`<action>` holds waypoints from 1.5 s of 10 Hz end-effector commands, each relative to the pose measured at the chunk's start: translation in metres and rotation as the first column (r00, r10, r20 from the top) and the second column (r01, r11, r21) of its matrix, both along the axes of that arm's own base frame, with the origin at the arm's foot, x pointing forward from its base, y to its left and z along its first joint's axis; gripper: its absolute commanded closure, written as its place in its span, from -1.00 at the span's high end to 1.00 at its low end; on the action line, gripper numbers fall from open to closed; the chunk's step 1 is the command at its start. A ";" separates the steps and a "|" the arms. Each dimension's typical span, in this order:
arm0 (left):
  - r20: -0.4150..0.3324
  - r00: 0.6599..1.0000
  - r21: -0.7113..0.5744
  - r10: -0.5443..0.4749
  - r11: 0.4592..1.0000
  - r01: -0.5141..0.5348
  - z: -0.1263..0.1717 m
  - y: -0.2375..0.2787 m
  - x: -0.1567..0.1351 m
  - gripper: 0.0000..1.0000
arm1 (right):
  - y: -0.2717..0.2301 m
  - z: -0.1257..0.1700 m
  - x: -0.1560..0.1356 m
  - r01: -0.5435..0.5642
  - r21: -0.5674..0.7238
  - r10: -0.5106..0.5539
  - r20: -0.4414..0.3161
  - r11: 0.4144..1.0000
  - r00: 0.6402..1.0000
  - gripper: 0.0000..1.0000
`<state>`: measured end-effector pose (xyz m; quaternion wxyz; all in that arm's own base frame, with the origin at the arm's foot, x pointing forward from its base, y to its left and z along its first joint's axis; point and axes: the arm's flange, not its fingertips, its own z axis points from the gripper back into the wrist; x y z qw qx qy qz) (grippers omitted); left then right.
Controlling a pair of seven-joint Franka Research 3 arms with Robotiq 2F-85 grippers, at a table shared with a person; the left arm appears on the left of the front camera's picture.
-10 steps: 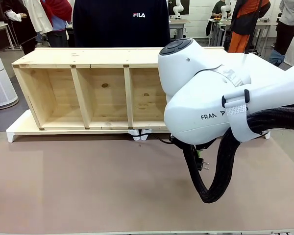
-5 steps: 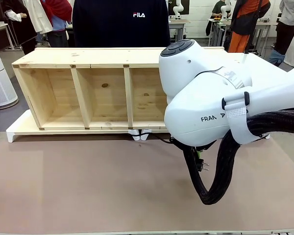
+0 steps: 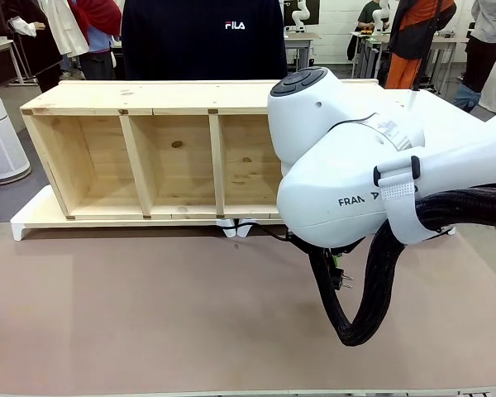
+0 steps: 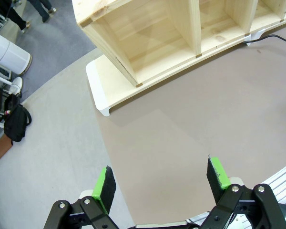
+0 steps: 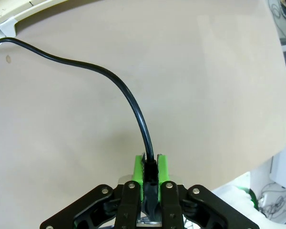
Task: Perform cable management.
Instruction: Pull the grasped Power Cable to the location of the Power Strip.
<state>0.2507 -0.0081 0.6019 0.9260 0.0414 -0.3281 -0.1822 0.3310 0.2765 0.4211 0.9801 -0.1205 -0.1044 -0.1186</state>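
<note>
Right wrist view: your right gripper [image 5: 150, 167] is clenched on the end of the cable [image 5: 142, 125]. The black cord curves away over the brown mat [image 5: 205, 86].

Front view: your right arm [image 3: 339, 165] stands before a wooden shelf [image 3: 149, 149] that lies on its side. The plug [image 3: 341, 278] pokes out beneath the wrist, and the cable trails back under the shelf.

Left wrist view: your left gripper [image 4: 162, 183] hovers released, pads wide apart, above bare mat.

You appear to be mid-carry. Next, lead the cord to its stowing place, keeping slack so nothing gets tugged.
</note>
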 end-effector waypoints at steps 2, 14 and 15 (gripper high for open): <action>0.000 1.000 -0.002 0.001 1.000 -0.001 0.000 0.001 0.000 1.00 | 0.000 0.002 0.002 -0.002 0.000 0.002 -0.006 1.000 1.000 -0.71; 0.000 1.000 -0.002 0.001 1.000 -0.001 0.000 0.001 0.000 1.00 | -0.209 0.040 -0.026 0.297 0.041 -0.300 0.140 0.954 0.944 -0.71; 0.000 1.000 -0.002 0.001 1.000 -0.001 0.000 0.001 0.000 1.00 | -0.229 0.040 -0.021 0.320 0.023 -0.319 0.156 0.947 0.935 -0.71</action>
